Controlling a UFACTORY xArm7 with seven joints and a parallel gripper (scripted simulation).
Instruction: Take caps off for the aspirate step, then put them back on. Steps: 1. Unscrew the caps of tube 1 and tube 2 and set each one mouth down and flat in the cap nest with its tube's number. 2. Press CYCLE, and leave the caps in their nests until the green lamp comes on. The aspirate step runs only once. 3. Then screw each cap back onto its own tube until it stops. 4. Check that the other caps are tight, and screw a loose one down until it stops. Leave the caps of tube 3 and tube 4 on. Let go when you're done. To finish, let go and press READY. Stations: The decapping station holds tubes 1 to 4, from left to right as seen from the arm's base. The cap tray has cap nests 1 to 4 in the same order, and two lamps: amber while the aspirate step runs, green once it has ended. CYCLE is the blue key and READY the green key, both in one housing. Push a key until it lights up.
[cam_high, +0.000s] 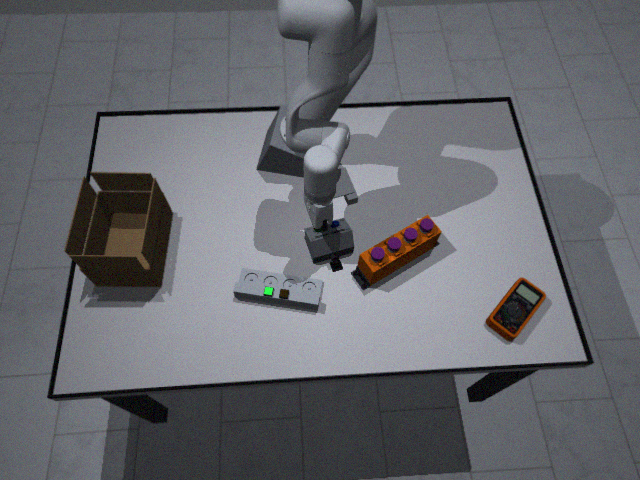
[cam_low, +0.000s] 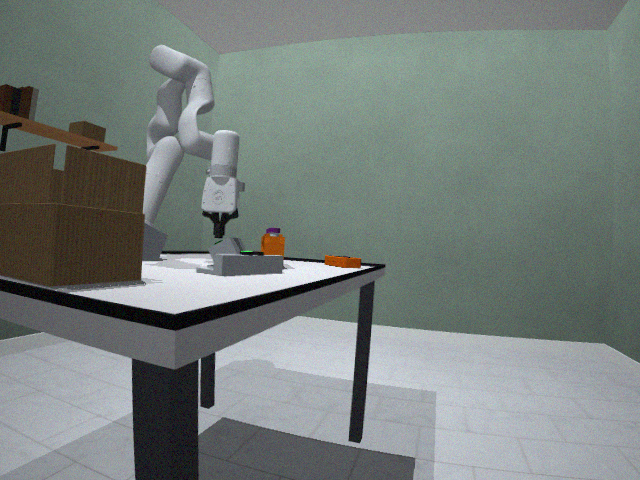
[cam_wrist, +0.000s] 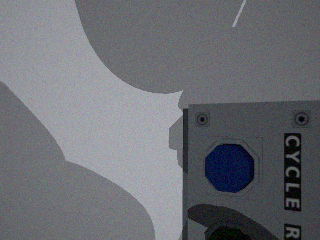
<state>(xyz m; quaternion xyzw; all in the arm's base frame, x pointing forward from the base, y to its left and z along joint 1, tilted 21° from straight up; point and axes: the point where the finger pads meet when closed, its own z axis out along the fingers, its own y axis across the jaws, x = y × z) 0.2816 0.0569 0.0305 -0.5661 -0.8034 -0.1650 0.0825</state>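
My gripper (cam_high: 324, 226) (cam_low: 220, 234) is shut and empty, pointing straight down at the grey key housing (cam_high: 330, 245) (cam_low: 227, 247) (cam_wrist: 280, 125), on the side next to the blue CYCLE key (cam_high: 335, 224) (cam_wrist: 229, 168). The blue key is unlit. The green READY key lies under the fingers and is mostly hidden. The orange decapping station (cam_high: 400, 258) (cam_low: 272, 244) carries purple caps (cam_high: 377, 253) (cam_high: 426, 224) on all its tubes. The grey cap tray (cam_high: 310, 298) (cam_low: 248, 264) has empty nests, and its green lamp (cam_high: 268, 290) is lit.
An open cardboard box (cam_high: 157, 242) (cam_low: 67, 227) stands at the table's left. An orange multimeter (cam_high: 515, 308) (cam_low: 342, 260) lies near the right front corner. A small black piece (cam_high: 336, 265) sits in front of the housing.
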